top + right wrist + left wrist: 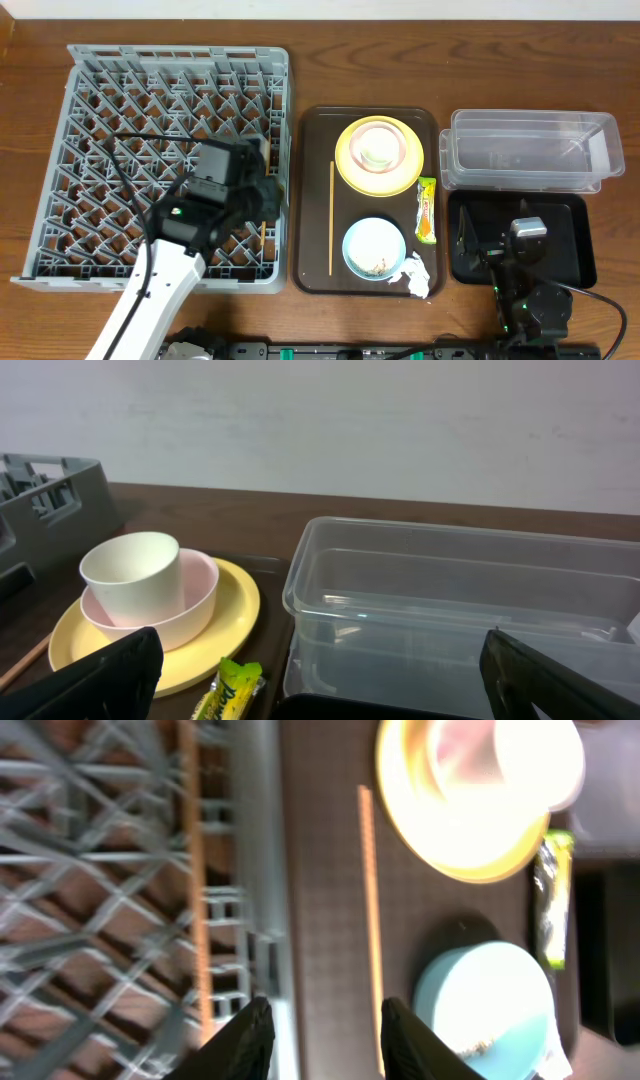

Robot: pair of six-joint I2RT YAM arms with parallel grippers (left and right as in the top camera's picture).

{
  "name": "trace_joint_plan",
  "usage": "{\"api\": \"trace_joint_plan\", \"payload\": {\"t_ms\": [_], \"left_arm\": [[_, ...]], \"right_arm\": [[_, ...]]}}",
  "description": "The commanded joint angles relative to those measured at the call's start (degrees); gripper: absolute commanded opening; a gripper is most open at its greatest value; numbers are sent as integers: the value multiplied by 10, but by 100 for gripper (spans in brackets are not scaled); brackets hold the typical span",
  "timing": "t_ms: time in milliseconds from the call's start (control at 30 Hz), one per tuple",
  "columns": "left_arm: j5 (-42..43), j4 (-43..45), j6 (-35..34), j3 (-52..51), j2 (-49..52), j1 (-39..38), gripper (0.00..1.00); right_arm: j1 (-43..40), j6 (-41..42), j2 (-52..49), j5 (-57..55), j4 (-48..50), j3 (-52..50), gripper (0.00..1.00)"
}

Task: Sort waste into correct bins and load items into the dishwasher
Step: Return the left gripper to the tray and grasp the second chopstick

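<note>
Over the right wall of the grey dish rack (80,150), the left hand (325,1040) hangs with its fingers apart and nothing between them. One chopstick (192,870) lies inside the rack among the pegs. The second chopstick (331,215) lies along the left side of the brown tray (315,130), just beside the rack.

Loading the chopsticks looks like the step in hand, half done. The next move would call for the left hand to shift over the tray, line its fingers across the thin stick and close low enough to lift it off the flat surface.

The right hand (320,680) rests spread wide over the black tray (575,240), holding nothing. Nothing else seems sorted yet:
- The yellow plate (378,160) carries the pink bowl (200,595) with the white cup (132,575) inside.
- The light blue bowl (374,248), crumpled napkin (415,275) and snack wrapper (426,210) sit on the brown tray.
- The clear tub (530,150) stands empty on the counter (300,30).

The left wrist view is blurred. From overhead the arm hides most of the racked chopstick. Specks in the blue bowl may be rice, but they are too small to be sure.
</note>
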State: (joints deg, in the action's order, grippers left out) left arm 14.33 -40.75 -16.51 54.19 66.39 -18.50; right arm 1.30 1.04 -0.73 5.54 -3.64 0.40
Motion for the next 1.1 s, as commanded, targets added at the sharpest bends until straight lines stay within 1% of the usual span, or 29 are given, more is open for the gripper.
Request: {"api": "trace_joint_plan", "payload": {"t_ms": [0,167,333,433,533,767,1067], "left_arm": [[29,-2,-10,3,12,-42,38],[23,37,-51,3,48,-100,38],[-26,76,-82,3,101,-146,38],[-52,111,-97,3,155,-171,38],[-67,133,-97,3,196,-176,38],[-67,176,-97,3,276,-176,38],[-77,184,-97,3,349,-178,38]], "right_arm": [[-4,6,0,-1,-2,-1,99],[-4,6,0,-1,-2,-1,99],[-4,6,0,-1,-2,-1,99],[-4,6,0,-1,-2,-1,99],[-4,6,0,-1,-2,-1,99],[-4,6,0,-1,-2,-1,99],[-4,6,0,-1,-2,-1,99]]}}
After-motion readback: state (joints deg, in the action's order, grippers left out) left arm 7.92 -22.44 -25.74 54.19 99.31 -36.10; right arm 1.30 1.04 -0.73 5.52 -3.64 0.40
